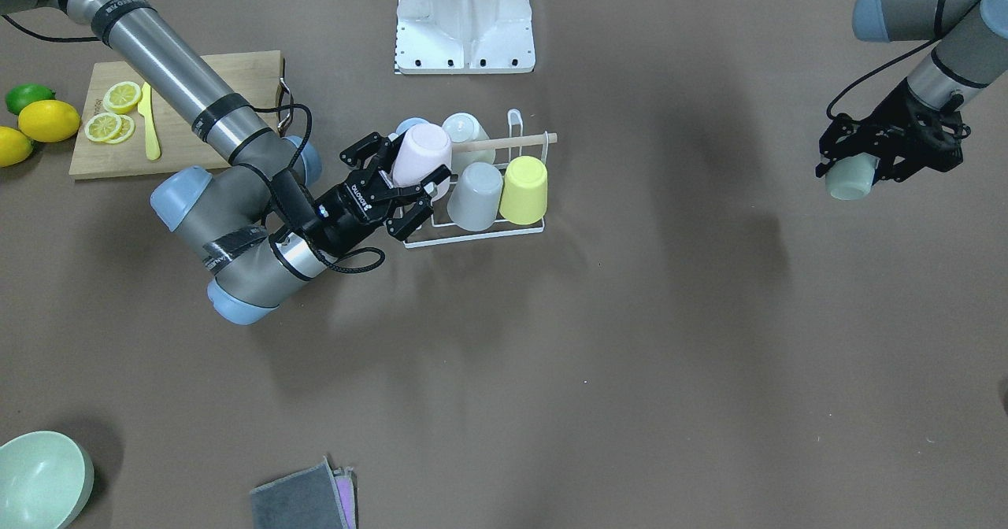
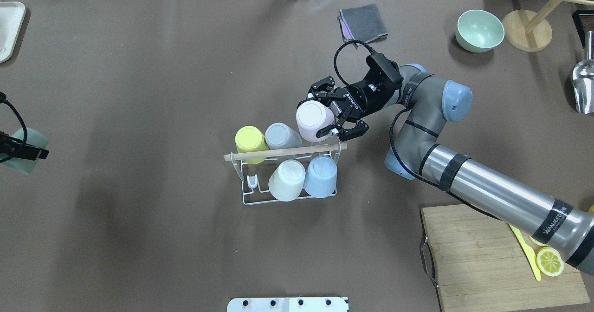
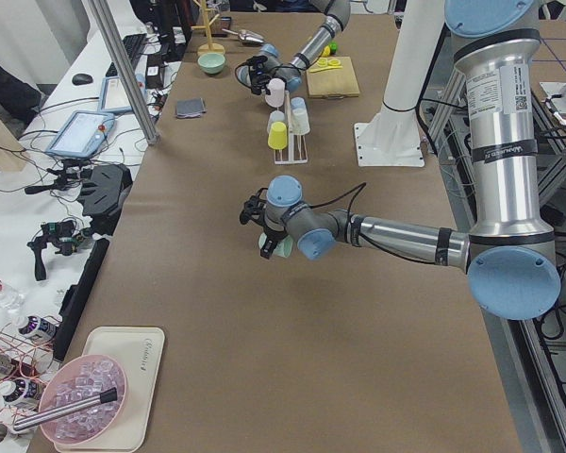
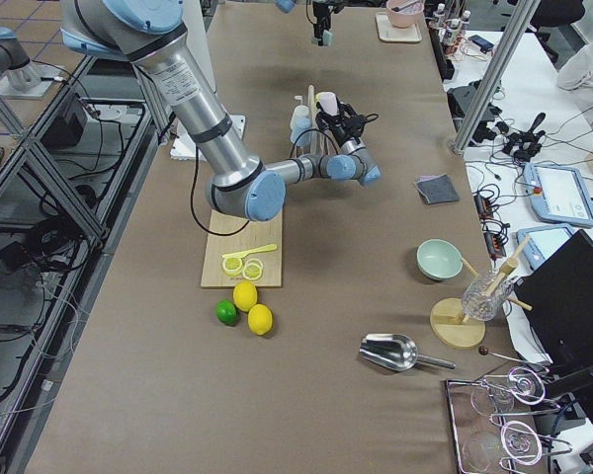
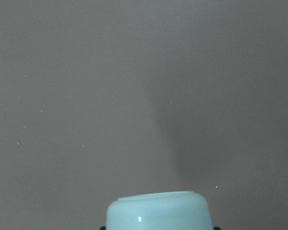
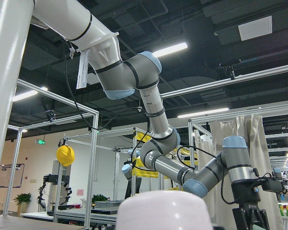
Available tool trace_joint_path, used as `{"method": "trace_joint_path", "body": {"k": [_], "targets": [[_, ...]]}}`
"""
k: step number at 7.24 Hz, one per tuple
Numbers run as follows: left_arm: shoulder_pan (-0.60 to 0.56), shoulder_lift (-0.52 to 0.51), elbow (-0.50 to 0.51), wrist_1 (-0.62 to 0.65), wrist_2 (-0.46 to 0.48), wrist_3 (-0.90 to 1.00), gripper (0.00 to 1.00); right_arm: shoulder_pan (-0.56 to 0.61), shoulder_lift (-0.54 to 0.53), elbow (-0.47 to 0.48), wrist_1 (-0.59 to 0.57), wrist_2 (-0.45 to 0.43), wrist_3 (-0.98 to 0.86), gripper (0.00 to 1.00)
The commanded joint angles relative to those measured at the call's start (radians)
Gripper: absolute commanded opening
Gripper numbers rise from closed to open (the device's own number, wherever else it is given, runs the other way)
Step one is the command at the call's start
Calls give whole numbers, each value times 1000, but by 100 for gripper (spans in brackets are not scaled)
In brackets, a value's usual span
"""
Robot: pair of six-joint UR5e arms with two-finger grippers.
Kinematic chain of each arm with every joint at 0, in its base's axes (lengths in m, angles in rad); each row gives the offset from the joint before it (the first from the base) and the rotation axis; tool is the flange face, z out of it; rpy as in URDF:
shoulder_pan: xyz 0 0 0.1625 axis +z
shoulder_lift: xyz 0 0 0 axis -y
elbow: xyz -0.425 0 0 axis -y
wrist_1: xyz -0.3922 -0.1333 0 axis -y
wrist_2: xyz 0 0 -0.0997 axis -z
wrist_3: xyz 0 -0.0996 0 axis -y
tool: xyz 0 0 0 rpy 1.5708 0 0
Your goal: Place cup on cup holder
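The cup holder (image 1: 476,234) is a white wire rack with a wooden rod handle (image 2: 283,152), mid-table. Upside-down on it are a yellow cup (image 2: 250,140), a grey cup (image 2: 281,135), a white cup (image 2: 287,179) and a blue cup (image 2: 321,176). One prong (image 2: 252,182) stands bare. My right gripper (image 2: 320,117) is shut on an upside-down pink cup (image 2: 313,120), held at the rack's corner beside the grey cup. My left gripper (image 1: 854,168) is shut on a pale green cup (image 5: 158,211), held above bare table far from the rack.
A wooden cutting board (image 1: 197,72) with lemon slices and a yellow knife lies beside my right arm, with lemons (image 1: 49,120) and a lime past it. A green bowl (image 1: 39,478) and a folded grey cloth (image 1: 303,499) sit at the far edge. The robot base (image 1: 465,25) stands behind the rack.
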Motion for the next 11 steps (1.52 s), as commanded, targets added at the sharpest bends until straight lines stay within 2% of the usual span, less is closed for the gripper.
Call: {"method": "trace_joint_path", "body": {"k": [1, 2, 3, 5, 8, 10, 11], "targets": [[7, -1, 4, 0, 0, 0, 0, -5, -1, 1, -5, -3, 1, 43], [10, -1, 9, 0, 2, 2, 0, -5, -1, 1, -5, -1, 4, 71], [13, -3, 9, 0, 2, 2, 0, -5, -1, 1, -5, -1, 6, 92], [16, -3, 12, 0, 2, 2, 0, 3, -6, 5, -5, 0, 7, 96], [18, -4, 8, 0, 2, 2, 0, 23, -8, 9, -23, 5, 12, 96], [26, -36, -41, -11, -17, 0, 0, 58, -37, 52, -75, -3, 100, 95], [30, -102, -46, -27, -38, -16, 0, 75, -66, 92, -109, -4, 175, 95]]}}
